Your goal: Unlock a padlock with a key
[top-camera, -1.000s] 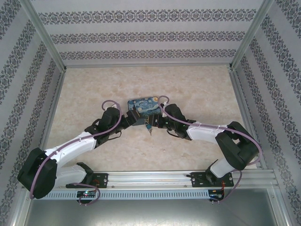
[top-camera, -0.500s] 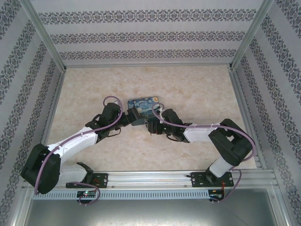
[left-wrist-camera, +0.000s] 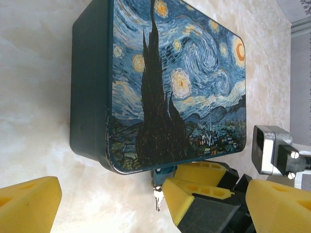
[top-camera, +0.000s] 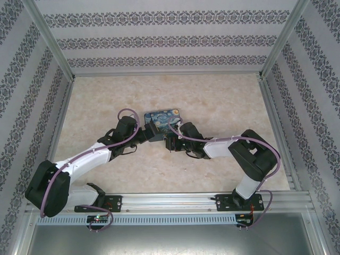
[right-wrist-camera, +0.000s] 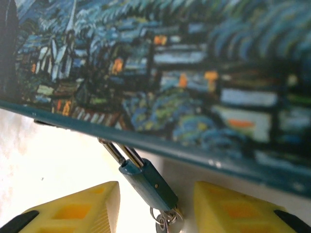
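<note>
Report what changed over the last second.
The right arm folded inward, lowering the open right claw toward the table, where it straddles the small padlock. Nothing was gripped or released. The left claw and the box kept their places.

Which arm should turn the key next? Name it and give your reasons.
Right. The right hand is open, its fingers either side of the small lock hanging from the edge of the box, with the key at its lower end. The left hand is open too but sits farther back.
</note>
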You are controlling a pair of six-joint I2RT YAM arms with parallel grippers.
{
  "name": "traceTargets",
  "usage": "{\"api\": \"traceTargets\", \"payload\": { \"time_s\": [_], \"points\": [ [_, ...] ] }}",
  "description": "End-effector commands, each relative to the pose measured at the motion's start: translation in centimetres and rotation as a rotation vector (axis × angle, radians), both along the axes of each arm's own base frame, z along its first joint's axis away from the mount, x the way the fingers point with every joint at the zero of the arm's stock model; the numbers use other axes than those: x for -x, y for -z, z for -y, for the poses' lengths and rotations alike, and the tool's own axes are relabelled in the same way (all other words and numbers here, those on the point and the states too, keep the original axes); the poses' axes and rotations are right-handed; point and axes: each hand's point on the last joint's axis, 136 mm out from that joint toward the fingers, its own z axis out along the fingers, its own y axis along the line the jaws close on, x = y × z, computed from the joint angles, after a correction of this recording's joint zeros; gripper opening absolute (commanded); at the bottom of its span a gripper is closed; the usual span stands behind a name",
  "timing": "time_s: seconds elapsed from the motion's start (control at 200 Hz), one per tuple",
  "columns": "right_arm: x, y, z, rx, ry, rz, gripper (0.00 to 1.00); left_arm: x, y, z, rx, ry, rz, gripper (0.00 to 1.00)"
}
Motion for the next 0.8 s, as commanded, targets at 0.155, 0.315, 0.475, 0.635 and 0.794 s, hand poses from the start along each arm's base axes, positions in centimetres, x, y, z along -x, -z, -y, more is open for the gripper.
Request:
{"api": "traceTargets", "payload": {
  "time_s": [0.155, 0.315, 0.475, 0.635, 0.794],
  "points": [
    [-0.5, -0.5, -1.4, -0.031, -0.028, 0.021, 0.37, -0.5, -0.5, 0.0, 0.005, 0.002, 0.008, 0.97],
    [-0.3, -0.3, -1.1, -0.028, -0.021, 0.015, 0.19, -0.5, -0.5, -0.1, 0.001, 0.004, 0.011, 0.97],
    [-0.1, -0.4, -0.4, -0.024, -0.004, 0.016, 0.07, -0.6, -0.6, -0.2, -0.019, 0.010, 0.016, 0.97],
    [0.0, -0.6, 0.1, -0.027, 0.017, 0.010, 0.00, -0.8, -0.8, -0.7, -0.074, 0.017, 0.025, 0.97],
    [0.0, -0.7, 0.3, -0.041, 0.044, -0.009, 0.00, -1.2, -0.8, -1.7, -0.196, 0.030, 0.025, 0.97]
  ]
}}
